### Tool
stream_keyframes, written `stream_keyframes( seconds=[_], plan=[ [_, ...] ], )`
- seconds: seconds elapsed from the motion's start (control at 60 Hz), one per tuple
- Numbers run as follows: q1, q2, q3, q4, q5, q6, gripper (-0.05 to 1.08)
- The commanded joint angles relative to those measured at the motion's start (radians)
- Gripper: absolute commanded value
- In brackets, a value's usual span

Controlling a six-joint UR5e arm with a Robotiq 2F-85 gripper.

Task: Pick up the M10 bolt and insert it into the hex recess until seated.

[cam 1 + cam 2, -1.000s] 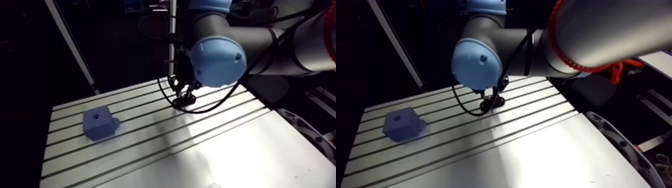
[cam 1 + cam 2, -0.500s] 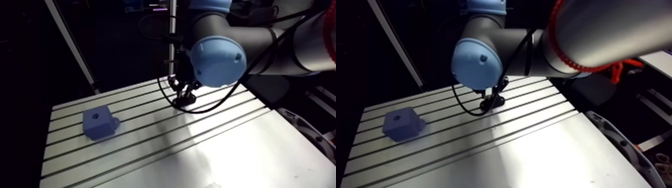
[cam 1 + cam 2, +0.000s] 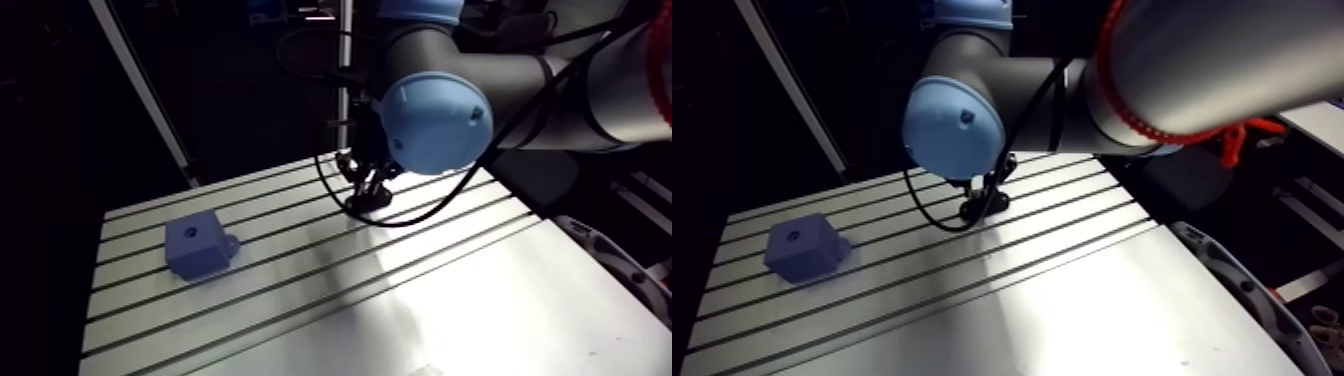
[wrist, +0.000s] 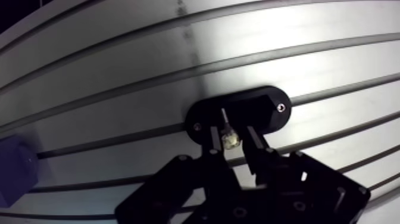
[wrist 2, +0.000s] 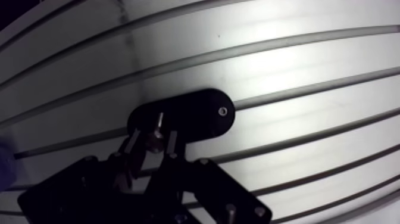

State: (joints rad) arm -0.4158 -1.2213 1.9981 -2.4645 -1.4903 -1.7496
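Bolt gripped; lift barely begun.
The gripper pinches the M10 bolt in narrow jaws just above the black holder, marginally higher than earlier. The blue block lies well apart, so transfer remains.

The arm reaches in from the table's right side, and its grey link ends in a wrist joint with a round light-blue cap. Below that joint the wrist turns straight down, so the gripper hangs upright, low over the table surface near its far edge. In the wrist view the two dark fingers stand close together, pinched on the head of the bolt between their tips.
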Motion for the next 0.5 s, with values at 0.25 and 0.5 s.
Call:
stream_keyframes(
  seconds=[0.25,0.5],
  plan=[
    [0.001,0.000,0.000,0.000,0.000,0.000,0.71],
    [0.000,0.000,0.000,0.000,0.002,0.000,0.75]
  ],
)
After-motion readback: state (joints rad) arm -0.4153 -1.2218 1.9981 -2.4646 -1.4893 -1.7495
